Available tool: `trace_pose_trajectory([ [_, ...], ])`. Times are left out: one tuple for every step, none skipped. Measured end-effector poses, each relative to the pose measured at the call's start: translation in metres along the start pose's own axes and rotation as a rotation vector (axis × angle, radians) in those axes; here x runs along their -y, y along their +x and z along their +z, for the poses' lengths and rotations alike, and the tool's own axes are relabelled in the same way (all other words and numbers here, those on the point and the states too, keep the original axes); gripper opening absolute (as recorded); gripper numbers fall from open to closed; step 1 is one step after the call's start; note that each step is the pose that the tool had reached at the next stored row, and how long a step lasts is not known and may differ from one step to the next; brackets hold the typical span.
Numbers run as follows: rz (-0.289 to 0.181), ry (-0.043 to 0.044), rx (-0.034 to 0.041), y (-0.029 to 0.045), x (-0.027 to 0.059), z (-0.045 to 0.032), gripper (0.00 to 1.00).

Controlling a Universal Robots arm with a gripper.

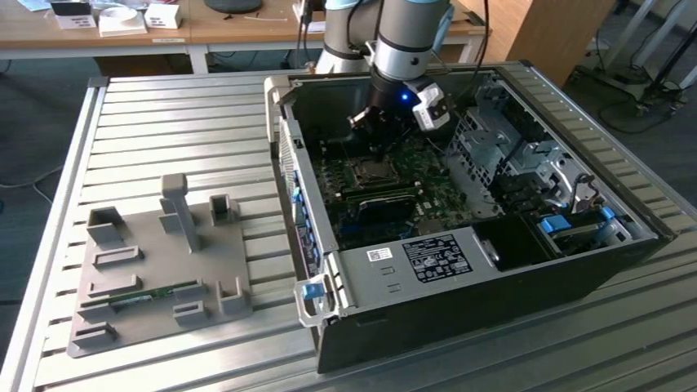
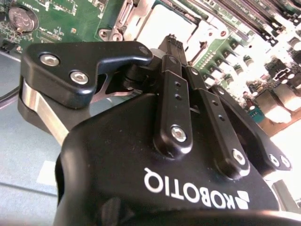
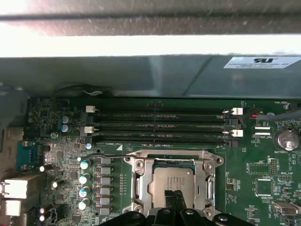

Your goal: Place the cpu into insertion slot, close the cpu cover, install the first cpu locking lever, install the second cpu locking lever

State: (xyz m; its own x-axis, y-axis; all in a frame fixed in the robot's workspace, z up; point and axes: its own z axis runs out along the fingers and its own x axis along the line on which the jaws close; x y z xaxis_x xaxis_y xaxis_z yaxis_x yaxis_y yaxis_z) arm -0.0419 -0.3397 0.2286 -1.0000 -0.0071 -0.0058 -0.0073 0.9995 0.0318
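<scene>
Hovering over square silver-grey cpu (image 3: 171, 181), black pincer (image 3: 174, 202) w/ fingers together, empty, silver metal-frame cpu cover (image 3: 137, 183) flat round chip, green motherboard (image 3: 254, 165) beneath, contact unclear

The arm (image 1: 409, 28) stands nearly upright, its grey wrist (image 1: 406, 55) turned downward with a small blue light (image 1: 404, 96) glowing on one side. Below it the black gripper (image 1: 374, 124) points straight down — jaws drawn together, their tips meeting with barely a seam between them in both wrist views.
</scene>
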Motion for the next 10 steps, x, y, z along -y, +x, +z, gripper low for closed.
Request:
trace_pose_trajectory([
  [0.000, -0.0001, 0.0001, 0.0000, -0.0001, -0.0016, 0.11],
  [0.000, 0.0000, 0.0000, 0.0000, -0.0001, -0.0032, 0.11],
  [0.000, 0.0001, -0.0001, 0.0000, -0.0001, -0.0047, 0.11],
  [0.000, 0.0001, -0.0001, 0.0000, -0.0002, -0.0061, 0.11],
  [0.000, 0.0001, 0.0000, 0.0000, -0.0002, -0.0072, 0.11],
  [0.000, 0.0001, -0.0001, 0.0000, -0.0002, -0.0078, 0.11],
  [0.000, -0.0001, 0.0001, 0.0000, -0.0003, -0.0078, 0.11],
  [0.000, -0.0001, 0.0001, 0.0000, -0.0003, -0.0078, 0.11],
  [0.000, -0.0002, 0.0001, 0.0003, -0.0003, -0.0078, 0.11],
  [0.000, -0.0001, 0.0001, 0.0013, -0.0002, -0.0078, 0.11],
])
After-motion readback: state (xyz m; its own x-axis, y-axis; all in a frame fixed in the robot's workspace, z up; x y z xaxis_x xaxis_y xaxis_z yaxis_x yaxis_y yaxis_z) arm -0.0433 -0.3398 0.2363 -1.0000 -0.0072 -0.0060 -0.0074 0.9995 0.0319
